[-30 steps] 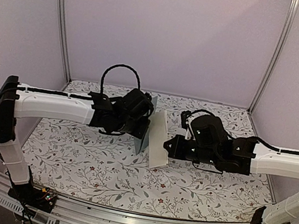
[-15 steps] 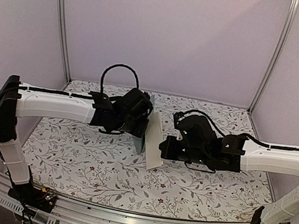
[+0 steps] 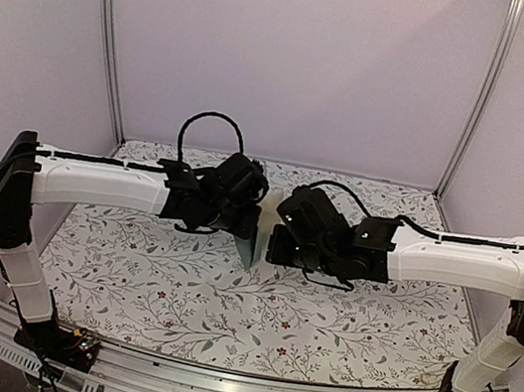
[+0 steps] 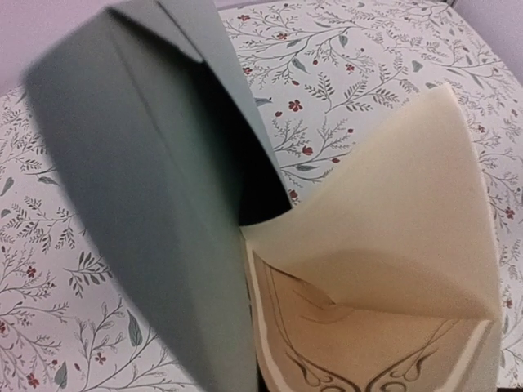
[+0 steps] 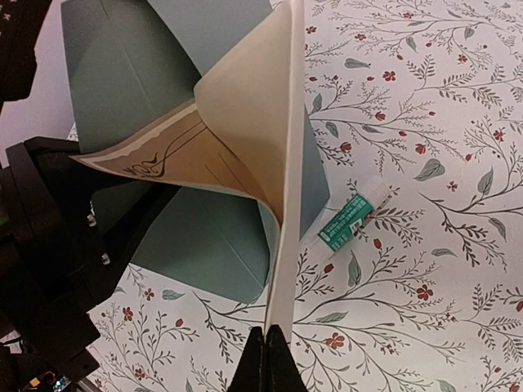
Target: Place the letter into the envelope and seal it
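Note:
The pale teal envelope (image 4: pixel 139 204) stands on edge above the table, mouth open and dark inside, with my left gripper (image 3: pixel 246 222) shut on it. The left fingers are hidden behind the paper in the left wrist view. The tan letter (image 5: pixel 245 122) with its dark ornate border is pinched at its near edge by my right gripper (image 5: pixel 268 359), which is shut. The letter (image 4: pixel 384 245) curls over, and its far end presses against the envelope (image 5: pixel 204 237) at the mouth. From the top, the envelope (image 3: pixel 247 247) shows as a thin sliver between the two wrists, and the letter as a pale strip beside it.
A white-and-green glue stick (image 5: pixel 351 216) lies on the floral tablecloth (image 3: pixel 166 291) just right of the envelope, under the right wrist. Pale walls and metal posts (image 3: pixel 107 39) close in the back and sides.
My right arm has swung left toward the left gripper, bringing the letter against the envelope. The letter has bent and slipped out of sight in the top view. The left arm held still.

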`<state>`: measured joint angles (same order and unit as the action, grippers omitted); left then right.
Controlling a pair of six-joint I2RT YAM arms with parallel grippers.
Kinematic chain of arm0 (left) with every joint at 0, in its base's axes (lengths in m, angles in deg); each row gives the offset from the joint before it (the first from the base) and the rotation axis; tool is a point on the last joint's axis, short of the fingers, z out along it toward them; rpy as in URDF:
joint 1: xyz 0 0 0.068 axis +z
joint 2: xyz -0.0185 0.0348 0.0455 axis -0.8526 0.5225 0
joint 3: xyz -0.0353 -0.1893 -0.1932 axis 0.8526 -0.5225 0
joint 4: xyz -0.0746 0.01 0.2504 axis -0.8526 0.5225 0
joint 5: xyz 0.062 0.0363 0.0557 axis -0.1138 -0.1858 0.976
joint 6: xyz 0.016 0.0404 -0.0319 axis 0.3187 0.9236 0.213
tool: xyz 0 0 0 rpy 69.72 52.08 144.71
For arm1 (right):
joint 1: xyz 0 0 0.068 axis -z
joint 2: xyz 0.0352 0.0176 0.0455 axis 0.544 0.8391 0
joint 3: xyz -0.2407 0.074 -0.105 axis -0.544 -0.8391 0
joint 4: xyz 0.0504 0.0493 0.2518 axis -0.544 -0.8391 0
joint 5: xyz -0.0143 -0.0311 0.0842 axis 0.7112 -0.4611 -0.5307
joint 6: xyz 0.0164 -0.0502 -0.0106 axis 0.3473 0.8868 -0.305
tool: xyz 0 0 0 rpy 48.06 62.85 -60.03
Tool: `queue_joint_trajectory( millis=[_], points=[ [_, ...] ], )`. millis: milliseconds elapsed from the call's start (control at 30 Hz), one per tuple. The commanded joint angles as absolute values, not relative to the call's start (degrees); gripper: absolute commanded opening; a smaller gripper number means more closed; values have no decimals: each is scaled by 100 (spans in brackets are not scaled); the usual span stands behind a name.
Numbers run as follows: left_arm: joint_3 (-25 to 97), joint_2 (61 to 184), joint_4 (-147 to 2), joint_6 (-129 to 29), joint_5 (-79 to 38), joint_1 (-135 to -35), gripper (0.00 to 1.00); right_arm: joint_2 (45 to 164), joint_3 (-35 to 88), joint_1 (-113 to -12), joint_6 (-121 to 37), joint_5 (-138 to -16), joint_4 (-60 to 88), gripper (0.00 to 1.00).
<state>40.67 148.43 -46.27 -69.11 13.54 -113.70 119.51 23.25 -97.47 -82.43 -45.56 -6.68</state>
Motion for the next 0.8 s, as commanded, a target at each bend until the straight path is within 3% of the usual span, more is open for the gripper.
queue_joint_trajectory(
  millis=[0,767],
  points=[
    [4206,14953,-4521,-6943,1175,-11340,0,12073,2460,-9835,-8291,-4272,-479,0],
    [4322,14757,-4521,-6827,609,-11118,0,11991,1953,-10337,-7674,-3798,964,0]
  ],
)
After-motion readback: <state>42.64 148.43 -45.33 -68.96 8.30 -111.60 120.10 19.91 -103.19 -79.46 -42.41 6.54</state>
